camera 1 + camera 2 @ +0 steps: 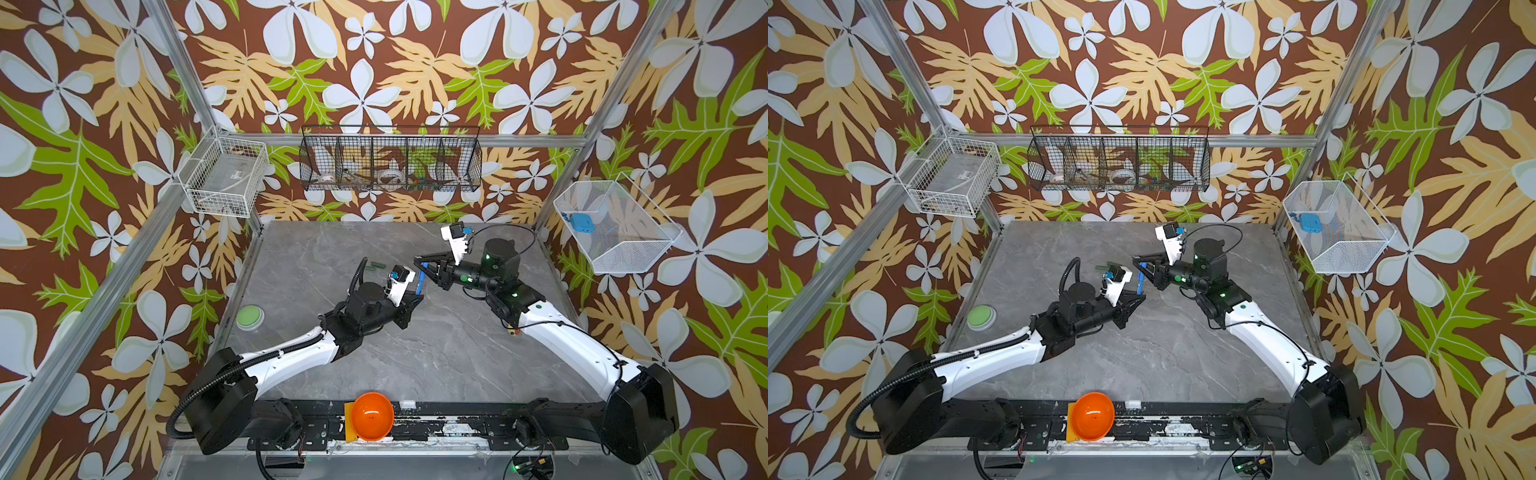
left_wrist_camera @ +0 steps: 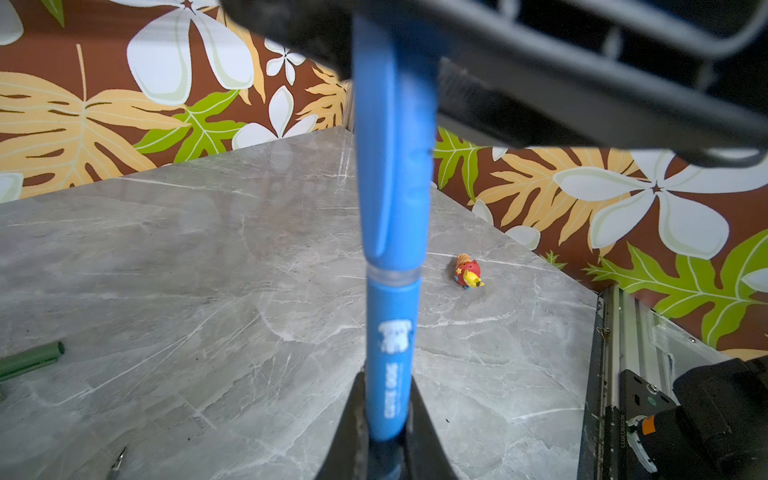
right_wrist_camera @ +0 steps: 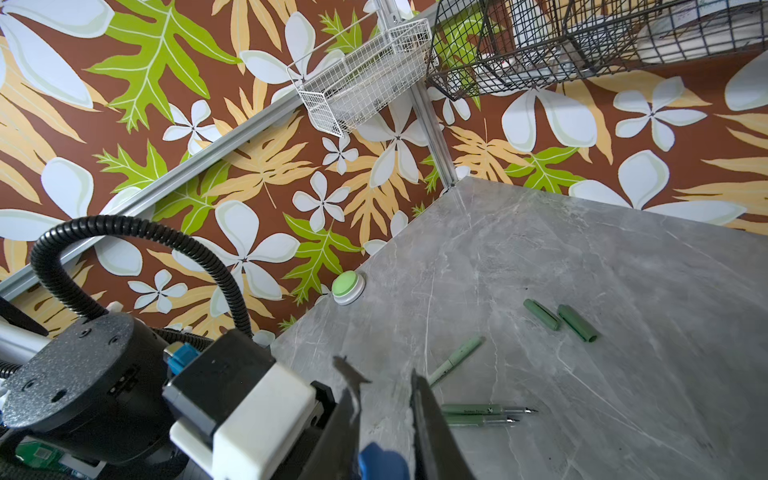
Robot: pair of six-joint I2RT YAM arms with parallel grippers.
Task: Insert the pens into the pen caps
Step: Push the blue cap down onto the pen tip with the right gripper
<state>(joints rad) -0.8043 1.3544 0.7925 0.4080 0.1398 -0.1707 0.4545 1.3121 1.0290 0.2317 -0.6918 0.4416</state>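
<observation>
Pinching blue pen point(image 2: 390, 332) by its barrel, left gripper point(image 2: 386, 399) braces it so right gripper point(image 3: 380, 374), clamped on blue cap point(image 2: 392, 166), can push along its axis; clear collar shows, likely not seated.

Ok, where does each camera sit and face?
Top views: overhead, looking down at the grey table; left arm and right arm show.
Left wrist: on left arm, along the left gripper and its blue pen.
Right wrist: on right arm, past the right gripper toward green pens.
Shared: top views and right wrist show the green button.
</observation>
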